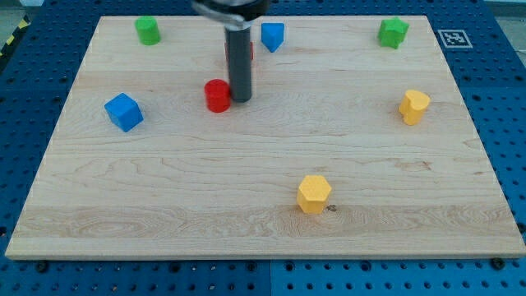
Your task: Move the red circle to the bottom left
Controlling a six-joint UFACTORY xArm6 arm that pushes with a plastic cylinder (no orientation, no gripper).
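The red circle [217, 95] is a short red cylinder on the wooden board [164, 181], left of centre in the upper half. My tip [241, 99] rests on the board right next to the red circle's right side, touching or nearly touching it. The dark rod rises from there to the view's top. A second red block [228, 54] shows only as slivers behind the rod, so its shape cannot be made out.
A blue cube [123, 112] lies left of the red circle. A green block [148, 30] sits at the top left, a blue block [272, 36] at the top centre, a green star [393, 33] at the top right. Yellow blocks lie at the right [414, 107] and lower centre [314, 194].
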